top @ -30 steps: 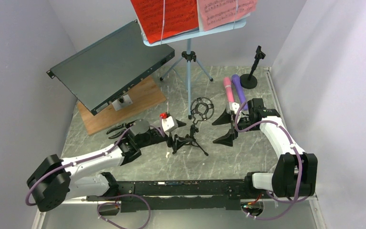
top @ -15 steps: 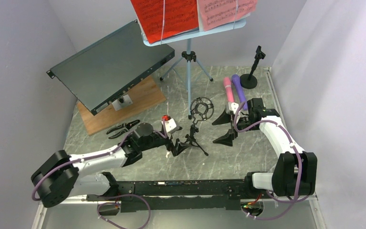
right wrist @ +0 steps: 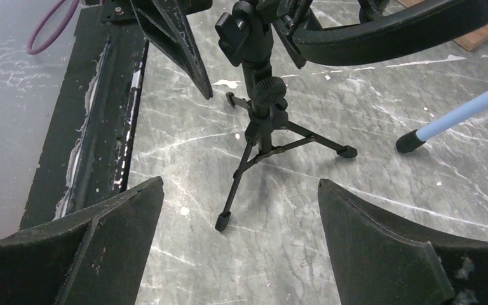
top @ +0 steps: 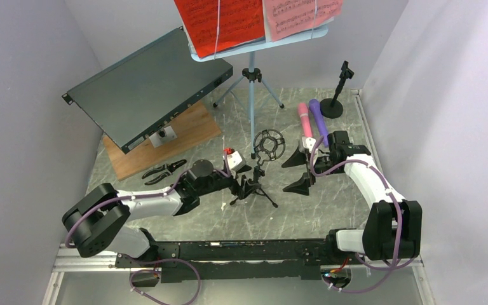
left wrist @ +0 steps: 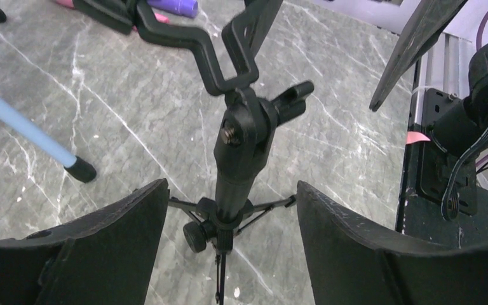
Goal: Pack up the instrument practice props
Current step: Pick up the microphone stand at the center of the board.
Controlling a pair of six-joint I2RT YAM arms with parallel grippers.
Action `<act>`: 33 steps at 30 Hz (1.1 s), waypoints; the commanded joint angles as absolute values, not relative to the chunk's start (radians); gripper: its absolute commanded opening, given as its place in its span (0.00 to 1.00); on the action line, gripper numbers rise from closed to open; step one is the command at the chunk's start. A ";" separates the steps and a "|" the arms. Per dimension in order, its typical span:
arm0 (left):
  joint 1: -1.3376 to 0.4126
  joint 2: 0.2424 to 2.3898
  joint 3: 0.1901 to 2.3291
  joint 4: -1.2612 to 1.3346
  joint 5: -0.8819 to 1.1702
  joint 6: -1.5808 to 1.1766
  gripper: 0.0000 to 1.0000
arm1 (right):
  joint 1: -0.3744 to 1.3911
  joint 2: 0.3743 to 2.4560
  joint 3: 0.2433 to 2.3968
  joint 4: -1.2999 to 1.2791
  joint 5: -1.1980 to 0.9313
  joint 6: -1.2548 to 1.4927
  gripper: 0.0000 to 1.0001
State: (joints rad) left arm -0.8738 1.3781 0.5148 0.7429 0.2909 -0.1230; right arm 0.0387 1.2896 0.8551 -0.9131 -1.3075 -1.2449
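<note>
A small black tripod mic support (top: pixel 258 180) with a round shock mount (top: pixel 268 143) stands mid-table. My left gripper (top: pixel 239 184) is open, its fingers either side of the support's stem (left wrist: pixel 238 159) without touching it; in the left wrist view the gripper (left wrist: pixel 230 188) straddles the stem. My right gripper (top: pixel 295 173) is open and empty just right of the support; the right wrist view (right wrist: pixel 240 184) shows the tripod (right wrist: pixel 260 121) ahead. Pink (top: pixel 304 119) and purple (top: pixel 318 117) microphones lie behind it. A second black support (top: pixel 338 92) stands back right. The light-blue rack (top: pixel 251 95) carries red (top: pixel 219 22) and pink (top: pixel 298 16) pages.
A large dark flat metal box (top: pixel 146 86) leans over a wooden board (top: pixel 184 136) at the back left. Black pliers (top: pixel 164 170) lie beside my left arm. Walls close in left and right. A black rail (top: pixel 229 251) runs along the near edge.
My left arm has reached right toward the tripod support, so its open fingers now stand around the stem. The right gripper has barely moved.
</note>
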 commanded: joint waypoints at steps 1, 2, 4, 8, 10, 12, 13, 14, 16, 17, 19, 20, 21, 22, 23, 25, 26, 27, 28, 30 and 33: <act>-0.875 1.388 0.563 0.842 0.301 -0.138 0.75 | 0.045 1.295 0.856 -0.890 -1.315 -1.257 0.94; -0.875 1.389 0.565 0.844 0.305 -0.138 0.71 | 0.045 1.295 0.855 -0.888 -1.315 -1.254 0.94; -0.874 1.393 0.569 0.847 0.310 -0.140 0.64 | 0.046 1.294 0.854 -0.883 -1.316 -1.248 0.94; -0.875 1.406 0.588 0.834 0.324 -0.134 0.54 | 0.047 1.297 0.854 -0.879 -1.316 -1.242 0.93; -0.877 1.408 0.597 0.821 0.327 -0.130 0.48 | 0.046 1.297 0.855 -0.880 -1.317 -1.244 0.93; -0.877 1.411 0.603 0.812 0.332 -0.126 0.46 | 0.048 1.297 0.854 -0.879 -1.316 -1.242 0.93; -0.877 1.411 0.605 0.808 0.335 -0.123 0.44 | 0.048 1.297 0.854 -0.879 -1.315 -1.242 0.93; -0.877 1.412 0.608 0.806 0.338 -0.122 0.42 | 0.049 1.297 0.854 -0.879 -1.315 -1.241 0.93; -0.877 1.413 0.614 0.795 0.345 -0.116 0.32 | 0.050 1.298 0.854 -0.877 -1.313 -1.239 0.93; -0.876 1.413 0.618 0.790 0.347 -0.115 0.26 | 0.051 1.298 0.853 -0.876 -1.312 -1.238 0.93; -0.876 1.411 0.624 0.784 0.351 -0.112 0.16 | 0.055 1.299 0.852 -0.873 -1.307 -1.237 0.93; -0.876 1.411 0.626 0.783 0.353 -0.111 0.12 | 0.057 1.300 0.851 -0.872 -1.301 -1.237 0.93; -0.876 1.410 0.628 0.781 0.355 -0.111 0.08 | 0.058 1.300 0.850 -0.869 -1.297 -1.236 0.93; -0.876 1.410 0.631 0.780 0.356 -0.109 0.03 | 0.059 1.301 0.849 -0.866 -1.293 -1.233 0.93; -0.876 1.409 0.634 0.779 0.354 -0.110 0.00 | 0.062 1.302 0.847 -0.862 -1.286 -1.231 0.93; -0.877 1.407 0.638 0.781 0.348 -0.112 0.00 | 0.068 1.300 0.843 -0.855 -1.273 -1.229 0.93; -0.880 1.408 0.639 0.783 0.344 -0.112 0.00 | 0.073 1.299 0.841 -0.850 -1.265 -1.229 0.93; -0.880 1.406 0.642 0.785 0.337 -0.112 0.00 | 0.076 1.299 0.839 -0.846 -1.259 -1.229 0.93; -0.882 1.406 0.644 0.788 0.328 -0.113 0.00 | 0.080 1.299 0.836 -0.842 -1.252 -1.227 0.93; -0.885 1.404 0.646 0.798 0.305 -0.120 0.00 | 0.087 1.301 0.832 -0.834 -1.240 -1.225 0.93; -0.891 1.398 0.651 0.821 0.246 -0.145 0.00 | 0.099 1.302 0.826 -0.819 -1.229 -1.216 0.93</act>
